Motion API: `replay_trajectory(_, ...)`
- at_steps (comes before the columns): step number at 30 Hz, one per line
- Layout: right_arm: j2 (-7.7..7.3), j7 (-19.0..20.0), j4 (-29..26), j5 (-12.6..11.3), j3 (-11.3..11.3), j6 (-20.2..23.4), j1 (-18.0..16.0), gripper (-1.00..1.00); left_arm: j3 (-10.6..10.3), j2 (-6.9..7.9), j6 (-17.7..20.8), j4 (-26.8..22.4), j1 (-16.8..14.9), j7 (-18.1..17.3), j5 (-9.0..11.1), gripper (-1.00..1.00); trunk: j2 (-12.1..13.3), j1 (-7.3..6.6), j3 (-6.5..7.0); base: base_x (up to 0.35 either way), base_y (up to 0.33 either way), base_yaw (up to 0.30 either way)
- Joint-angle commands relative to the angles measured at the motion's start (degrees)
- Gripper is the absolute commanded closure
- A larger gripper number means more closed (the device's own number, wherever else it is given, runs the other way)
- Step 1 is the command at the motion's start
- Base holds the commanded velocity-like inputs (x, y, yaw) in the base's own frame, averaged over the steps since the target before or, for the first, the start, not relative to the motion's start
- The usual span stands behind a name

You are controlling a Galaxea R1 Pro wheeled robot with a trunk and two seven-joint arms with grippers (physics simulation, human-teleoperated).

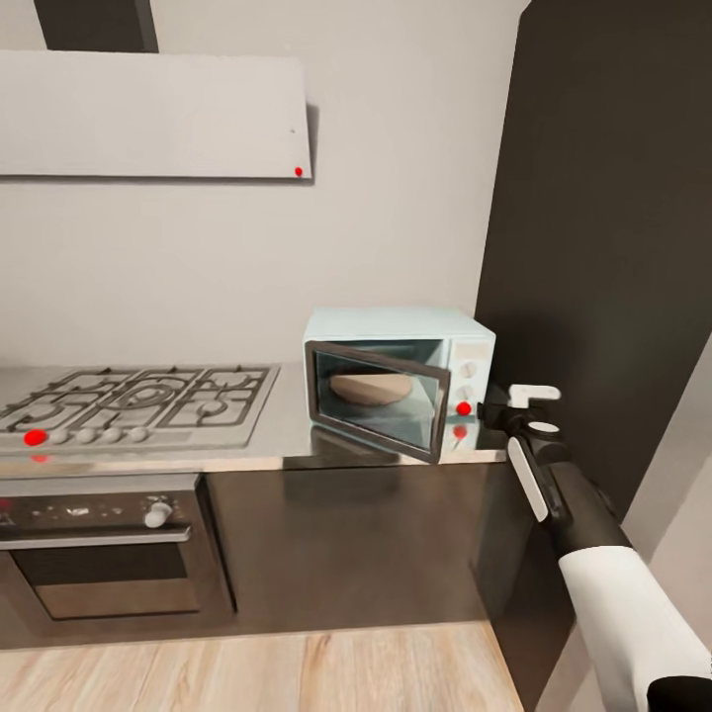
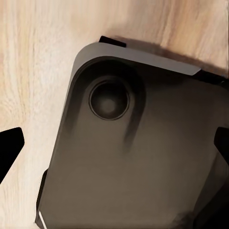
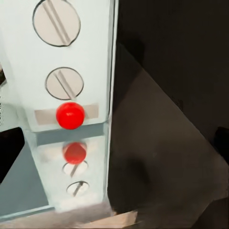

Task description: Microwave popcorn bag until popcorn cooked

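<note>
The pale mint microwave (image 1: 396,326) stands on the glossy grey countertop (image 1: 287,440), its dark glass door (image 1: 381,400) swung partly out. Through the glass I see a squat tan-brown shape (image 1: 371,388) inside, apparently the popcorn bag; no label shows. My right gripper (image 1: 492,409) is at the control panel, level with the red indicator dot (image 1: 464,408). In the right wrist view the red dot (image 3: 70,115) and two pale knobs (image 3: 64,83) are very close, and my right gripper (image 3: 114,145) is open with nothing held. My left gripper (image 2: 114,145) is open over the robot's dark base (image 2: 143,157).
A steel gas hob (image 1: 138,396) lies left of the microwave, above a built-in oven (image 1: 99,554). A flat grey range hood (image 1: 148,114) hangs on the wall. A tall dark cabinet (image 1: 603,247) rises right beside the microwave and my right arm. Light wood floor (image 1: 297,672) runs below.
</note>
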Motion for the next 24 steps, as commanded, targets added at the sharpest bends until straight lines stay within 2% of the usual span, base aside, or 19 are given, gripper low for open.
replay_trajectory(1,0.06,-0.4,-0.1,-0.5,0.2,0.2,0.0,-1.0,0.0,-0.01,-0.1,-0.1,0.0,0.0,0.2,-1.0,0.0,0.03,-0.05,0.299,-0.153,0.0)
replay_trajectory(4,0.75,0.7,-0.1,-0.6,0.7,0.3,0.0,-1.0,0.0,-0.01,-0.1,-0.1,0.0,0.0,0.2,-1.0,0.0,0.03,-0.05,0.273,-0.143,0.0)
replay_trajectory(6,1.03,3.9,-0.2,-0.6,3.5,0.3,0.0,-1.0,0.0,-0.01,-0.2,-0.1,0.0,0.0,0.1,-1.0,0.0,0.03,-0.05,0.09,-0.048,0.0)
replay_trajectory(8,1.19,5.4,-0.2,-0.7,6.0,0.3,0.0,-1.0,0.0,-0.01,-0.2,-0.1,0.0,0.0,0.1,-1.0,0.0,0.03,-0.05,0.023,-0.013,0.0)
replay_trajectory(11,1.21,5.9,-0.2,-1.2,7.8,0.8,0.0,-1.0,0.0,-0.01,-0.2,-0.1,0.0,0.0,0.1,-1.0,0.0,0.03,-0.05,0.005,-0.003,0.0)
replay_trajectory(19,2.16,6.0,-0.2,-1.3,8.3,1.0,0.0,-1.0,0.0,-0.01,-0.2,-0.1,0.0,0.0,0.1,-1.0,0.0,0.03,-0.05,0.0,0.0,0.0)
replay_trajectory(22,2.19,10.1,-0.4,-1.3,8.3,1.1,0.0,-1.0,0.0,-0.01,-0.2,-0.1,0.0,0.0,0.1,-1.0,0.0,0.03,-0.05,0.0,0.0,0.0)
replay_trajectory(23,2.06,13.3,-0.8,-1.3,8.2,1.4,0.0,-1.0,-0.1,-0.01,-0.2,-0.1,0.0,0.0,0.1,-1.0,0.0,0.03,-0.05,0.0,0.0,0.0)
replay_trajectory(24,1.99,14.7,-1.0,-1.3,8.2,1.7,0.0,-1.0,-0.1,-0.01,-0.2,-0.1,0.0,0.0,0.1,-1.0,0.0,0.03,-0.05,0.0,0.0,0.0)
